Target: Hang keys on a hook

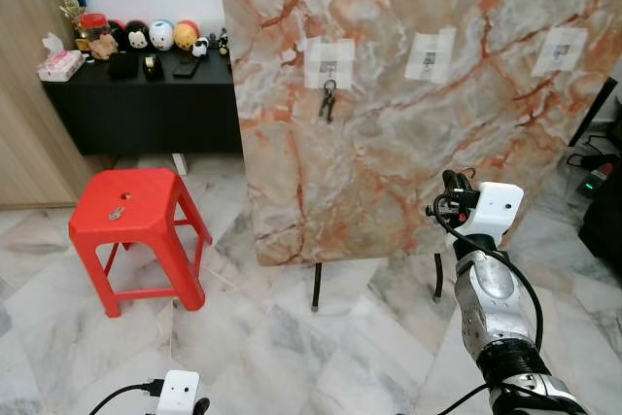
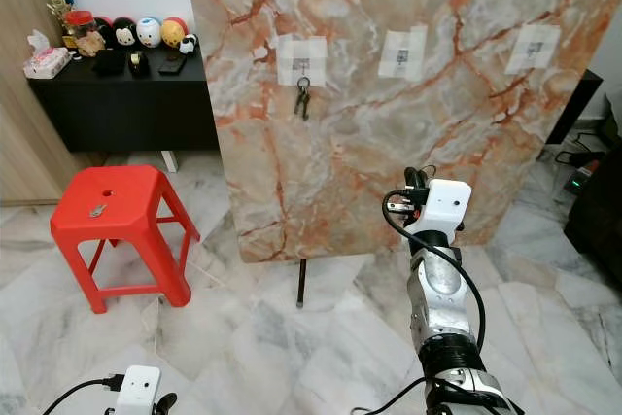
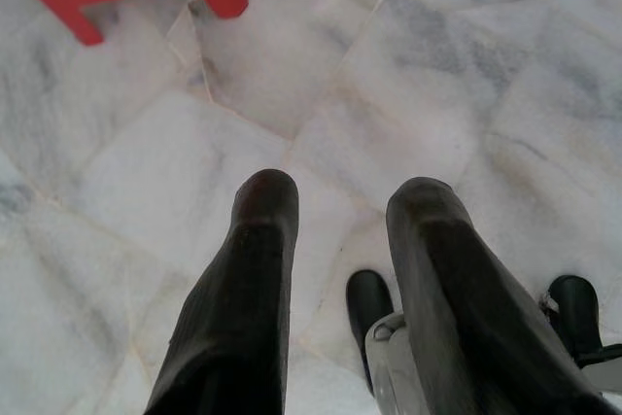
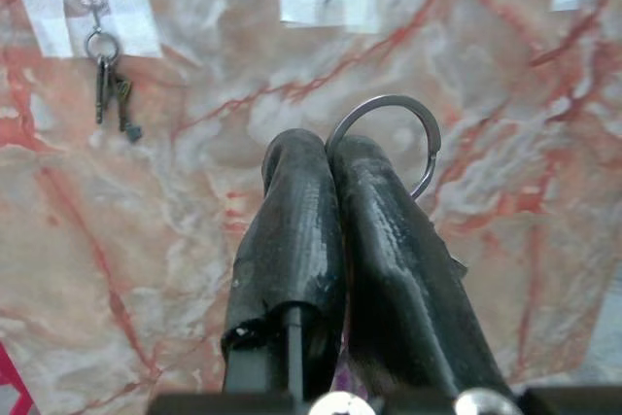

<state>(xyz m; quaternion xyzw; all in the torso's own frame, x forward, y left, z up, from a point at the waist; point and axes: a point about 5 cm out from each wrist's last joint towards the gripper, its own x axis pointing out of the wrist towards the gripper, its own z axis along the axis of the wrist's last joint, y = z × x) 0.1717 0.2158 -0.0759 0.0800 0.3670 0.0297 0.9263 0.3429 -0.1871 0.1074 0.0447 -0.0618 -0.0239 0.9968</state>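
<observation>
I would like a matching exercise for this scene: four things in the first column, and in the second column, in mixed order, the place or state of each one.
Column 1
1. key ring
2. bunch of keys
3. single key
4. left gripper

Column 2
A. lying on top of the red stool
B. pinched between the fingers of the right gripper
C. open, pointing down at the marble floor
D. hanging on the leftmost hook of the marble board

Pairs: 1-B, 2-D, 3-A, 4-C
</observation>
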